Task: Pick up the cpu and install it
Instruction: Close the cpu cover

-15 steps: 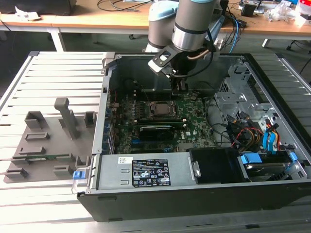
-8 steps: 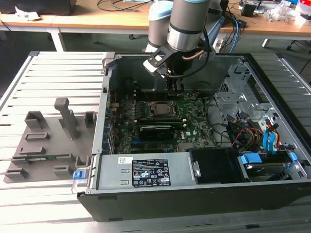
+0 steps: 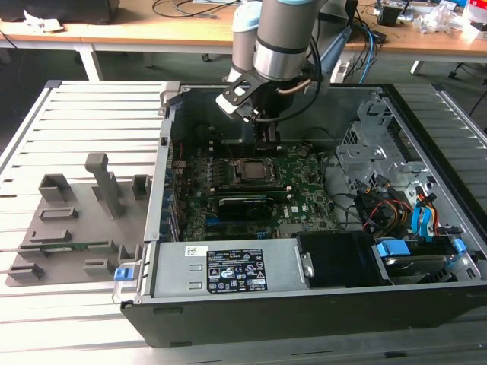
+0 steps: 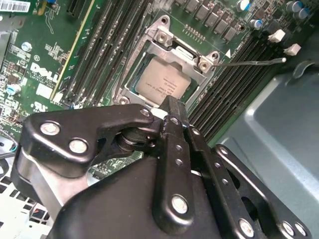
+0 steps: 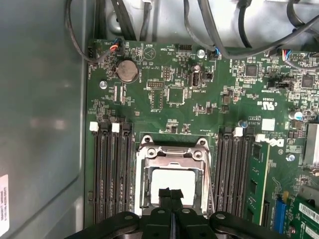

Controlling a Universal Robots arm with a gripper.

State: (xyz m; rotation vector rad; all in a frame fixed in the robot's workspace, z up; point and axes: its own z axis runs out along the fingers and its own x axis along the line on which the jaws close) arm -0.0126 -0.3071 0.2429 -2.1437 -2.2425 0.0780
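A: Where is the cpu (image 5: 172, 180)?

B: It lies flat in the socket (image 5: 172, 149) on the motherboard (image 5: 174, 94), pale top up and square to the metal frame around it. To me that reads as a chip laid in its seat, not one being carried.

A: And the gripper (image 5: 171, 195)?

B: It's pressed together with nothing pinched in it. In both wrist views the fingertips (image 4: 172, 107) hang over one edge of the chip. I can't tell whether they touch it.

A: Why closed, right there?

B: My guess is that joined tips make one narrow point. That suits a small flat part sunk in a recess, where spread fingers would likely catch on the frame or the memory slots (image 5: 112, 169) on either side.

A: Is the socket clamped?

B: I'd say not. In the second wrist view a thin wire lever (image 4: 254, 62) sticks out sideways from a corner of the frame, which looks unlatched. So the chip is placed, but as I judge it, not locked down.

A: What about the wider scene?

B: In the exterior view the arm reaches straight down into the open computer case (image 3: 304, 323), with the gripper above the socket. The grey holder blocks (image 3: 84, 220) sit on the slatted table (image 3: 84, 114) at the exterior view's left, right beside the case
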